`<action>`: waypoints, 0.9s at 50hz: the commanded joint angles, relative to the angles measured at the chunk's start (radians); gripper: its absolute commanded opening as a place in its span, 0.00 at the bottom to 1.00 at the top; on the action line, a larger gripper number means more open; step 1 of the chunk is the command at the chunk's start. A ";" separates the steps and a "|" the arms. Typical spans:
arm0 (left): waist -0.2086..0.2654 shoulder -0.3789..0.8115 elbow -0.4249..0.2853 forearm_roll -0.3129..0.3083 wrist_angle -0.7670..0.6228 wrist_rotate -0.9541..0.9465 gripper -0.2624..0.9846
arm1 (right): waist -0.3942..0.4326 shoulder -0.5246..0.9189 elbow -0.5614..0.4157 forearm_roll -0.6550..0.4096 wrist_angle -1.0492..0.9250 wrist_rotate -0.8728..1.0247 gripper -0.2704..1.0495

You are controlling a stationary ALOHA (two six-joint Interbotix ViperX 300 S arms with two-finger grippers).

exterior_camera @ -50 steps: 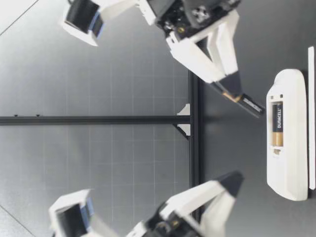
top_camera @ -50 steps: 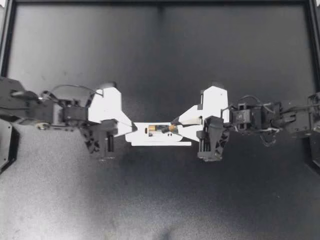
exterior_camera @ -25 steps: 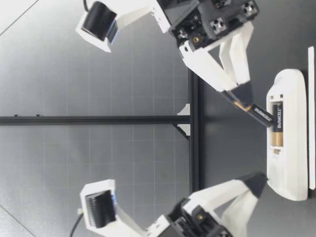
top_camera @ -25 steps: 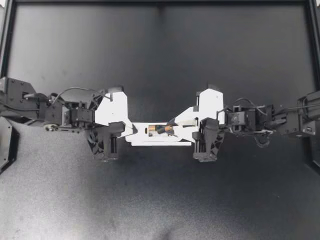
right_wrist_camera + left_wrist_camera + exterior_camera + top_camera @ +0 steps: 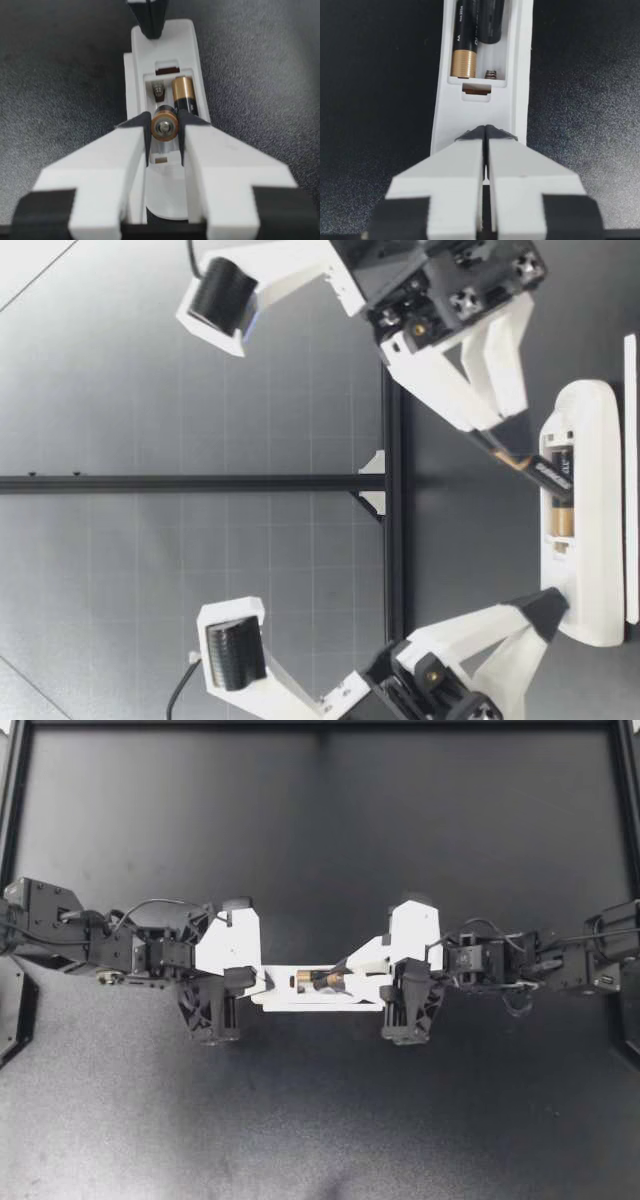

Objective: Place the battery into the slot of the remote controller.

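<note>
Top camera straight down on the surface (image 5: 320, 840), low camera at an angle to it, wrist cameras close, all sharing the remote controller (image 5: 330, 999).

**White on black, copper ends**

My jaws are white with black tips. The remote controller (image 5: 320, 1001) is plain white on the matte black, faintly speckled table (image 5: 320, 840). The battery (image 5: 165, 125) I hold is black with a copper end, like the seated battery (image 5: 184, 97).
</note>
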 commanded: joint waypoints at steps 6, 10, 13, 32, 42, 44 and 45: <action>0.005 -0.009 -0.011 0.000 -0.002 -0.002 0.10 | -0.009 -0.002 -0.040 -0.005 0.029 -0.002 0.25; 0.005 -0.011 -0.011 0.000 -0.002 -0.002 0.10 | -0.009 -0.002 -0.049 -0.014 0.051 -0.002 0.25; 0.003 -0.012 -0.009 0.000 -0.002 -0.002 0.10 | -0.009 0.000 -0.057 -0.020 0.066 -0.002 0.25; 0.005 -0.017 -0.008 0.000 -0.002 0.000 0.10 | -0.009 0.002 -0.098 -0.031 0.201 0.000 0.26; 0.003 -0.017 -0.009 0.000 -0.002 -0.002 0.10 | -0.009 -0.002 -0.123 -0.043 0.261 0.000 0.30; 0.005 -0.017 -0.008 -0.002 -0.002 -0.002 0.10 | -0.008 -0.003 -0.126 -0.043 0.267 0.000 0.32; 0.003 -0.017 -0.008 0.000 -0.002 -0.002 0.10 | -0.008 -0.005 -0.127 -0.043 0.268 0.000 0.33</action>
